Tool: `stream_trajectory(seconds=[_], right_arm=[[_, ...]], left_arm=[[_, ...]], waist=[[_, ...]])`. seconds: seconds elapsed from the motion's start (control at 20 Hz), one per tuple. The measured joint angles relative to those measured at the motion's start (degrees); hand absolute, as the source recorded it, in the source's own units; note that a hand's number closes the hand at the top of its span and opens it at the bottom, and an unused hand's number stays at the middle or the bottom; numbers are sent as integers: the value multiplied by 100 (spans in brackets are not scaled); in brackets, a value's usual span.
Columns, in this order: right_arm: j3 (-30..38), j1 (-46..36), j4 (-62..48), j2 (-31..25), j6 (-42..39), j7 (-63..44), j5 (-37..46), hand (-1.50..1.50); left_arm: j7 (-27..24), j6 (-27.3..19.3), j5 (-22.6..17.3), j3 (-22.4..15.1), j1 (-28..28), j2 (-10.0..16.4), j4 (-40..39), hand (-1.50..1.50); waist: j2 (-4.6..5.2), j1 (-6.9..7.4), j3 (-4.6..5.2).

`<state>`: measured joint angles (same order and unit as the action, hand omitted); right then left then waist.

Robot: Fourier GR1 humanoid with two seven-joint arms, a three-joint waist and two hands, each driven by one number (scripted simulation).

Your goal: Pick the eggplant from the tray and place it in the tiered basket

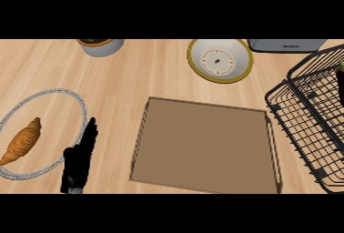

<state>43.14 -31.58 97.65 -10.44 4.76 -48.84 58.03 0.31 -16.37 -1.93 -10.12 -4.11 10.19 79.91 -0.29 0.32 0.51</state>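
Apparently near done: flat brown rectangular tray, centre, carries no eggplant. A dark purple sliver, likely the eggplant, shows inside the black wire tiered basket, far right edge. Left hand rests near-left, fingers straight, holding nothing. Right hand unseen.

Wood counter was light-toned w/ visible grain. Grey appliance sat at far edge, partly cut off. Lighting was even.

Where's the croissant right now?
Head view, far left: the croissant lies on the round plate, just left of the left hand, well left of the tray.
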Motion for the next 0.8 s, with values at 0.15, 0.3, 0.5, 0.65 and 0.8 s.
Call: stream_trajectory(seconds=[0.15,0.3,0.5,0.65,0.8], right_arm=[[114,-7,173,107,424,163,-371,-150],[163,56,494,56,808,268,-379,-150],[396,204,1168,12,1136,38,-82,-150],[671,549,1938,17,1007,-265,103,-150],[1125,1082,2826,40,728,-475,-145,-150]], left_arm=[[35,10,6,5,-65,0,92,0],[-9,86,-47,84,-40,25,38,0],[30,46,-16,94,-41,-3,47,0],[58,4,2,111,-84,-15,68,0],[1,-12,18,129,-191,-10,103,0]], waist=[[16,5,-11],[18,-13,-27],[20,-47,-18],[-3,-123,-25],[-29,-202,-40]])
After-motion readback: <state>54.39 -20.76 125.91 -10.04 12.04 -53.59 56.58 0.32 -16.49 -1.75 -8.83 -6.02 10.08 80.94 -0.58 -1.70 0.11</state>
